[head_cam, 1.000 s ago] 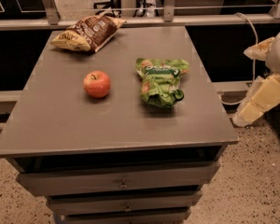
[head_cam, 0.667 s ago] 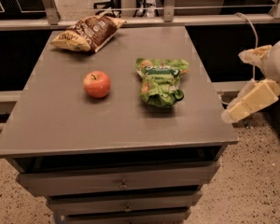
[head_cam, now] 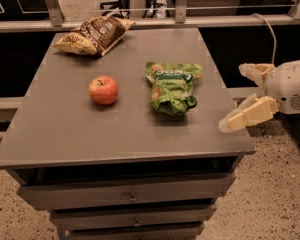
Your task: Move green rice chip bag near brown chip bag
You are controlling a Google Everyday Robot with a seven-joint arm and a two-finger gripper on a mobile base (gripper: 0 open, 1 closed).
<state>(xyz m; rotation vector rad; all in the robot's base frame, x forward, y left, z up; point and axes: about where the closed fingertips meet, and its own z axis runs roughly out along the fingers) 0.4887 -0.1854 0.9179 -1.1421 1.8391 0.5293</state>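
Observation:
The green rice chip bag [head_cam: 172, 86] lies flat on the grey table [head_cam: 65, 129], right of centre. The brown chip bag [head_cam: 94, 35] lies at the table's far left corner. My gripper [head_cam: 233, 98] is open and empty at the table's right edge, level with the green bag and a short way to its right. One cream finger [head_cam: 247, 115] reaches over the table's front right corner; the other finger [head_cam: 253, 70] is further back.
A red apple [head_cam: 103, 90] sits left of the green bag, between it and the table's left side. The table has drawers [head_cam: 132, 196] below. A metal rail [head_cam: 155, 21] runs behind the table. A cable [head_cam: 270, 31] hangs at the right.
My gripper has moved left, from beside the table toward its right edge. The bags and the apple have not moved.

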